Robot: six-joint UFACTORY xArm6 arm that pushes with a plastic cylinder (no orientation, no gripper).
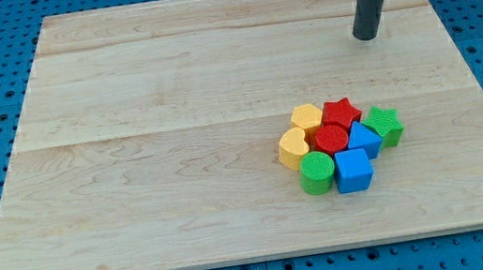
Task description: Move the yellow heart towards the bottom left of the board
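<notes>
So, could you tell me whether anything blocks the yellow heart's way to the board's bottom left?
Nothing visible does. The yellow heart sits on the cluster's left edge, with bare board toward the bottom left. My tip is up and right, beyond the red star and yellow hexagon.

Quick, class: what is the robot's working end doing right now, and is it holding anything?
My tip: a bare rod with no gripper, holding nothing, touching no block, toward the view's top right, well above the yellow heart and its cluster.

my tip [366, 37] top right, well clear of block cluster; yellow heart [293, 149] on cluster's left edge (touching red cylinder [331, 137]).
</notes>
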